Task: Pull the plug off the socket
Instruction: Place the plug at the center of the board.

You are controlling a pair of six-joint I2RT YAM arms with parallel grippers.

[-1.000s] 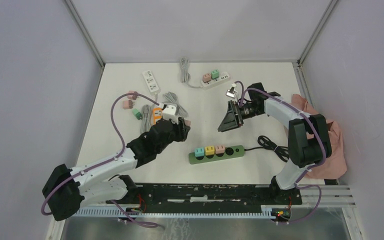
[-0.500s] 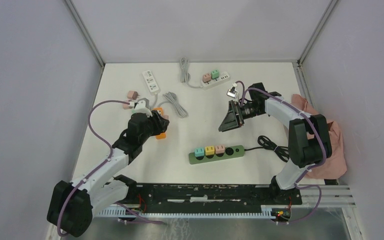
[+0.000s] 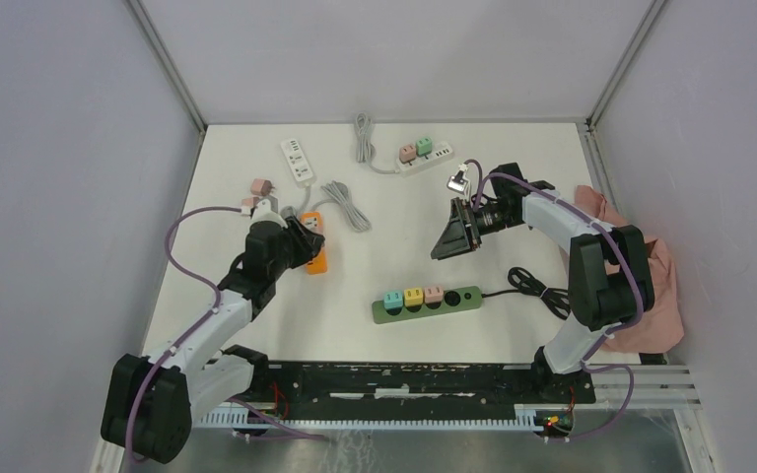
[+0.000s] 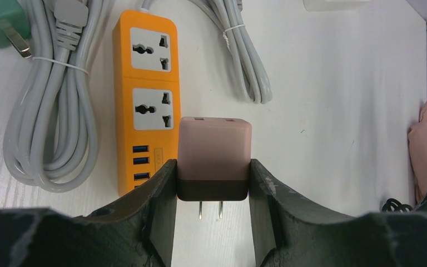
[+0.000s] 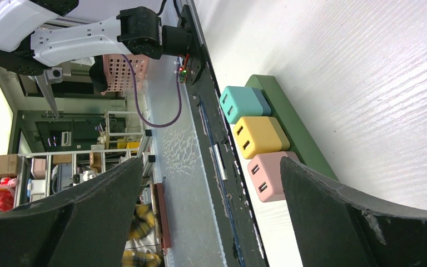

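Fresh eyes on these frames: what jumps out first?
At the table's left, the left gripper is clamped on a pink plug with its prongs bare, above an orange power strip. Near the front centre lies a green strip with three coloured plugs seated in it. The right gripper hangs wide open beyond it.

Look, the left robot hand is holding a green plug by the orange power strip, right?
Not quite. The plug in the left gripper is pink, not green. The left wrist view shows it pinched between the two fingers, prongs bare, by the orange power strip.
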